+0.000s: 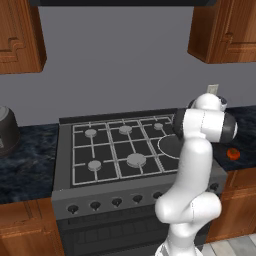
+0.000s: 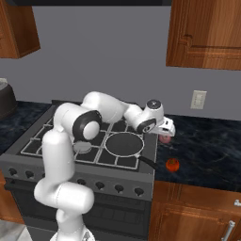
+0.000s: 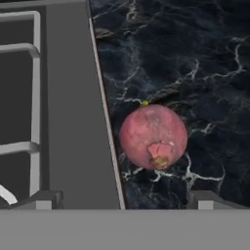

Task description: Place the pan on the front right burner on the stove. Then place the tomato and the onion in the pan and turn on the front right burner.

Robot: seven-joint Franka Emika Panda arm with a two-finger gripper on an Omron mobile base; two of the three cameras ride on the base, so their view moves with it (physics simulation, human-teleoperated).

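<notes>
Pan resting on the front right burner of the stove, slim handle pointing toward the front edge. Gripper hanging over the dark marbled counter just right of the stove, directly above the onion. Fingers spread wide apart, one over the stove's edge and one over the counter, clamping nothing. Onion lying on the counter just beside the stove's right edge. Tomato nearer the counter's front, apart from the onion
</notes>
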